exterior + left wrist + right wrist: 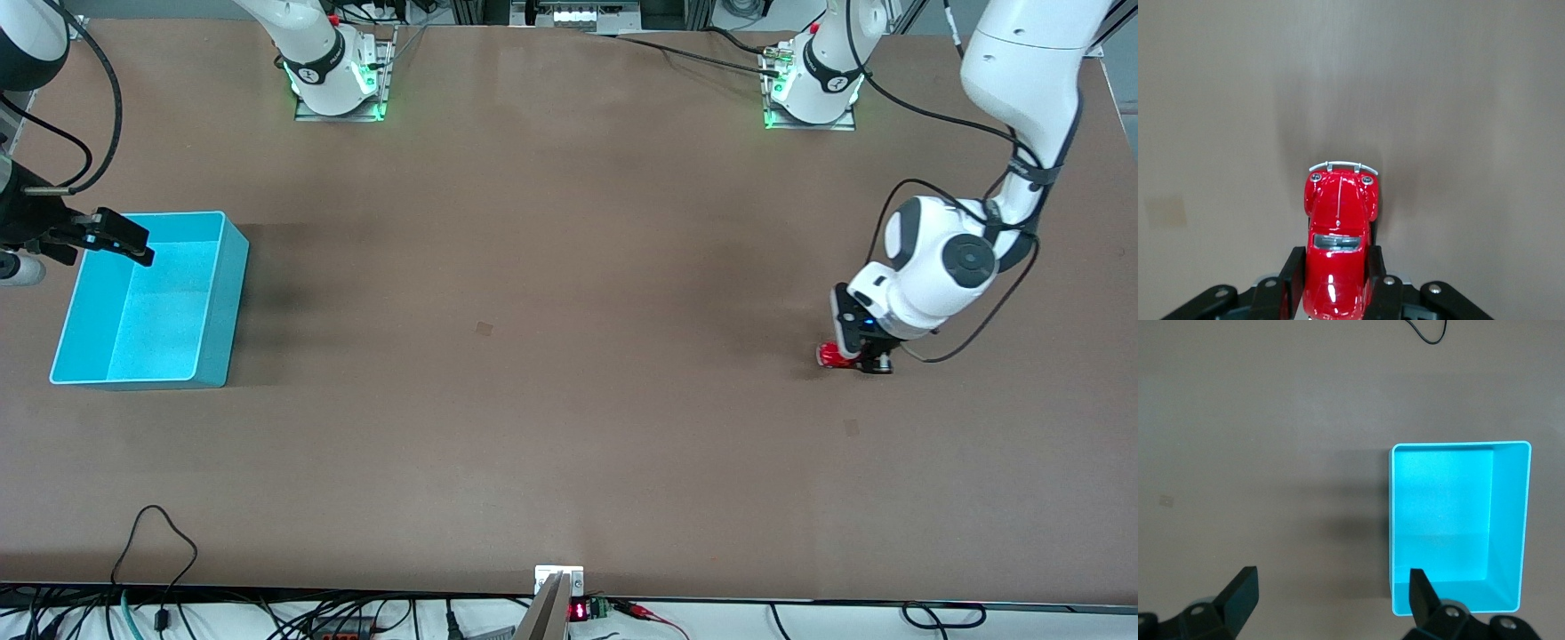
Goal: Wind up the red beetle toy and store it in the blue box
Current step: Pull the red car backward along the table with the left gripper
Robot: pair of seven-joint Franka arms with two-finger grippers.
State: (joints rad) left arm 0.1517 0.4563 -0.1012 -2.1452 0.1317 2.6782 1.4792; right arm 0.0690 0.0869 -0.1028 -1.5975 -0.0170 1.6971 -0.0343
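1. Nearest the camera lay the red beetle toy [830, 355], one small car sitting on the desk [551, 373] toward my left arm's end, well apart from the blue box [218, 311].
2. My left end effector [861, 348] was down at the desk and clamped on the toy; the left wrist view showed one finger [1291, 277] pressed to each flank of its rear half, the silvery bumper pointing away from the wrist.
3. My right end effector [120, 238] hung over the rim of the box with its fingers spread wide and nothing between them; that arm waited.
4. To wind it well, I judged I should keep the wheels pressed on the desk, drag the car straight back along its own line, and hold the grip square so it could not twist or slip out.
5. Count: one toy, one box, two end effectors.
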